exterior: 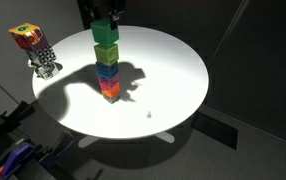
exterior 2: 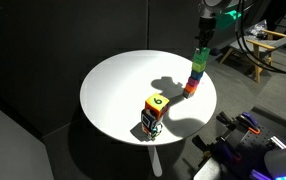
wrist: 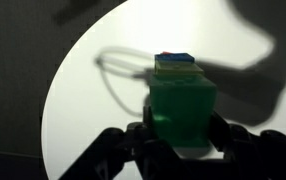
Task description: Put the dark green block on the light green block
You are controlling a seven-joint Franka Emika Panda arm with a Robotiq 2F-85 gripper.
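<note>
In an exterior view, top centre: hangs from the upper edge as a pincer (exterior: 105, 20), clamped narrow on the dark green block (exterior: 105, 33). Holds that block straight over the light green block (exterior: 105, 51), no gap discernible, atop a stack of coloured cubes (exterior: 108, 80). Leaves bare white table (exterior: 178, 95) right and below; at upper left, near the rim, a multicoloured cube on other patterned cubes (exterior: 31, 42).

In an exterior view, upper right: shows the pincer (exterior 2: 203, 42) gripping the dark green block (exterior 2: 202, 51) above the light green block (exterior 2: 199, 63). Stands short of the right rim, with open table (exterior 2: 108, 100) leftward.

Wrist view, lower centre: pinches the dark green block (wrist: 181, 105) between dark fingers (wrist: 228, 140).
</note>
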